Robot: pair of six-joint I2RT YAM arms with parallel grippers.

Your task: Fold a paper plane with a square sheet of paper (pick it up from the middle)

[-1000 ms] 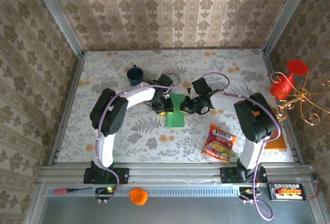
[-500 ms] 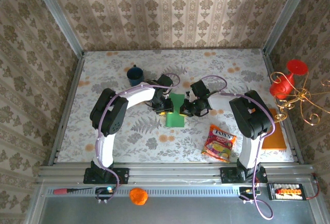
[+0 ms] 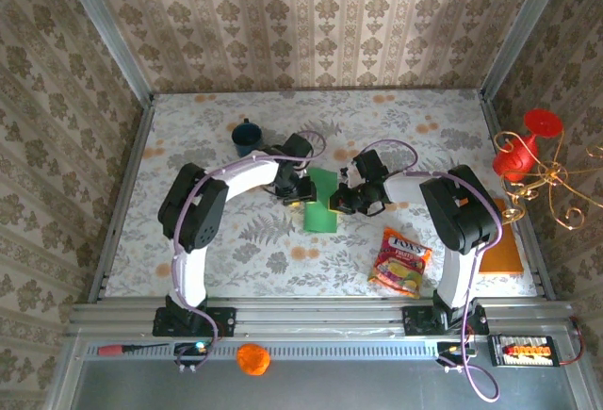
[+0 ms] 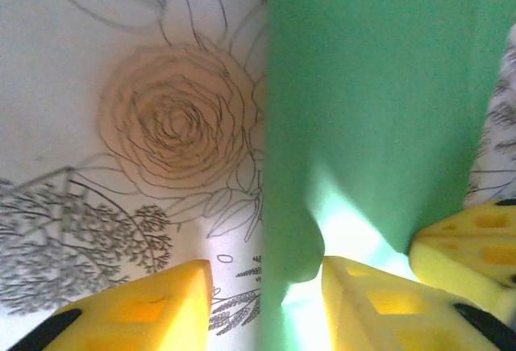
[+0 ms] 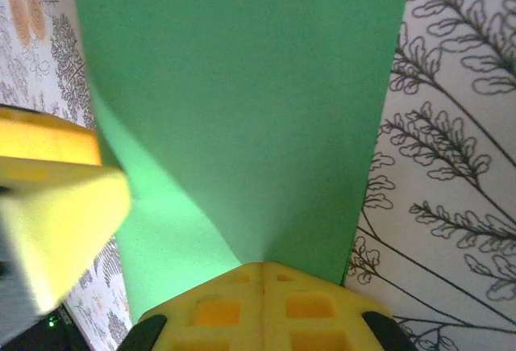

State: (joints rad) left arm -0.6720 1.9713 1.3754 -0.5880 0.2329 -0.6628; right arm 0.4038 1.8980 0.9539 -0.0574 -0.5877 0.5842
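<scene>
Green paper runs straight into the right gripper (image 5: 262,269): its yellow pads are pressed together, and the green sheet (image 5: 242,101) rises in a soft crease to their tips, so it looks pinched there by its edge. Just beside that pinch stands the left gripper (image 4: 266,274), its jaws partway apart and holding nothing. One pad rests over the sheet, and the other over the floral tablecloth (image 4: 177,117), with the paper's straight edge running between them.

From above, the two grippers face each other across the sheet, which lies as a narrow strip between them in the middle of the table. Its far end is tilted towards the left gripper.

Behind the left gripper, and well apart from it, stands a blue mug (image 3: 247,135). Back towards the right arm's base lies a colourful snack packet (image 3: 402,261). Farther out on that side, an orange-brown board (image 3: 504,257) lies at the table's edge.
</scene>
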